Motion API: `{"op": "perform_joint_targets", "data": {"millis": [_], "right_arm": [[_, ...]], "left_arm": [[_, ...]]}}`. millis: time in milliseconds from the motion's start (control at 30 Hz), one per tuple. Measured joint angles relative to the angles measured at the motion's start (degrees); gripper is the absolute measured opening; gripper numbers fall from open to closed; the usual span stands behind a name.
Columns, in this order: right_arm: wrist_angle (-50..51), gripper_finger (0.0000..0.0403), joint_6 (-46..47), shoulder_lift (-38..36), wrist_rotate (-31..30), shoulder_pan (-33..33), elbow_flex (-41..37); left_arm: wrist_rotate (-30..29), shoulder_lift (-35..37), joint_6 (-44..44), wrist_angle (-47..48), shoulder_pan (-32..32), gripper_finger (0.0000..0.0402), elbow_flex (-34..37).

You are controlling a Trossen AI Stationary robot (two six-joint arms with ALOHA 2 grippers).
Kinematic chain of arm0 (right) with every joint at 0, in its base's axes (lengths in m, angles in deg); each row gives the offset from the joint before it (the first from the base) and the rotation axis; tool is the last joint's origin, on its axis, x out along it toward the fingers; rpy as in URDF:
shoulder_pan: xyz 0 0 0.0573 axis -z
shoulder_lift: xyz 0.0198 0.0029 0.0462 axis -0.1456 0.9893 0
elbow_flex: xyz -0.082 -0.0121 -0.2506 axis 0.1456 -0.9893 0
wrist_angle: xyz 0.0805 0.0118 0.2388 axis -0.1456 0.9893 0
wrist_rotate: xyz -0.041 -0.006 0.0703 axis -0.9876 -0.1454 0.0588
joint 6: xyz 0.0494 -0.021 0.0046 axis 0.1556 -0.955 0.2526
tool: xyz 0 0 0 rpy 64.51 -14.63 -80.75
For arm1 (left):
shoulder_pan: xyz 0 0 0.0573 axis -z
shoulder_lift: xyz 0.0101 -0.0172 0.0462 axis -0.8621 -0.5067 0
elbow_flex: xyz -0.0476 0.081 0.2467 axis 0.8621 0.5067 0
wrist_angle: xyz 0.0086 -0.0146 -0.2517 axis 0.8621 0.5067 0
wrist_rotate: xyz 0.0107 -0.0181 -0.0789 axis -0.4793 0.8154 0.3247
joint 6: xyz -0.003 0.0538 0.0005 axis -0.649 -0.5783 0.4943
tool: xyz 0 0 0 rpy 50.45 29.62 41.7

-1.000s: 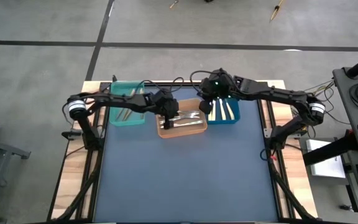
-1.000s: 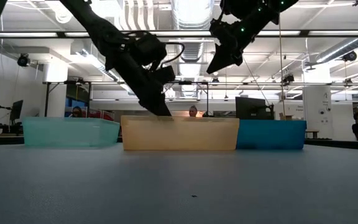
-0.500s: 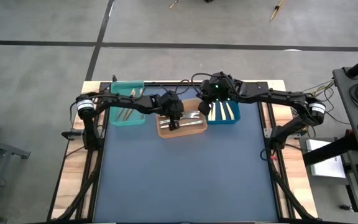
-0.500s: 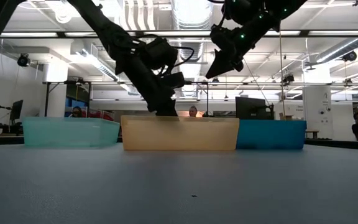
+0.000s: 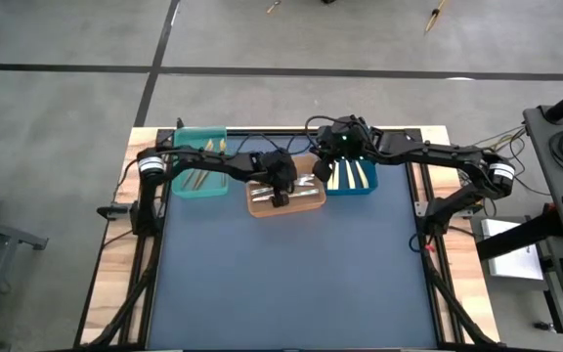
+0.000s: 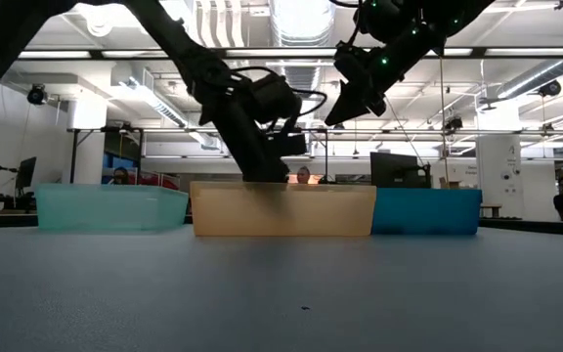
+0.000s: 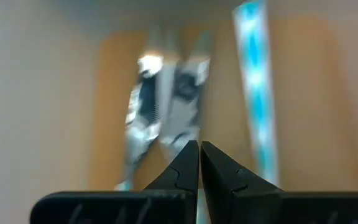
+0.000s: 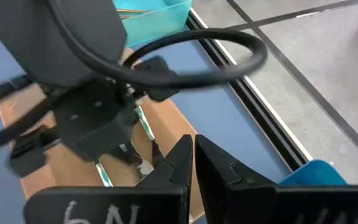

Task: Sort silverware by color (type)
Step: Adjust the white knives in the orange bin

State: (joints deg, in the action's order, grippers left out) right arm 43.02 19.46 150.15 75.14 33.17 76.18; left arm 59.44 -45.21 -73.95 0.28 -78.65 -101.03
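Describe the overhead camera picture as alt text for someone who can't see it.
Two dark robot arms meet over three bins along the table's far edge: the shut left pincer over the orange bin of silver cutlery, the shut right pincer between it and the blue bin. A teal bin sits leftmost.

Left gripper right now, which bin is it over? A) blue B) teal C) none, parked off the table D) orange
D: in the high view the left gripper sits over the orange bin, between the teal bin and the blue bin.
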Motion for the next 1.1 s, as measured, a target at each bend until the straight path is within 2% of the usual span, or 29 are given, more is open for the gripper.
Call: {"op": "perform_joint_targets", "data": {"millis": [100,367,633,800,1100], "right_arm": [[-0.15,0.0009,0.00,0.00,-0.01,0.00,-0.05],[-0.51,0.0009,-1.05,0.00,0.01,0.11,-0.05],[-0.71,0.0009,-1.09,0.00,0.01,0.11,-0.07],[-0.86,0.0009,-1.07,0.00,0.01,0.11,-0.07],[-0.86,0.0009,-0.37,0.00,0.01,0.11,-0.07]], "left_arm": [[-4.56,-0.78,-1.04,4.18,-0.10,0.0000,-1.71],[-4.83,-0.76,-1.84,3.63,-0.07,0.0000,-2.05],[-0.88,-0.83,-1.91,3.72,0.04,0.0000,-1.27],[3.99,-0.83,-3.23,3.82,0.16,0.0000,-1.27],[2.89,-0.48,-4.79,4.63,0.09,0.0000,-1.29]]}}
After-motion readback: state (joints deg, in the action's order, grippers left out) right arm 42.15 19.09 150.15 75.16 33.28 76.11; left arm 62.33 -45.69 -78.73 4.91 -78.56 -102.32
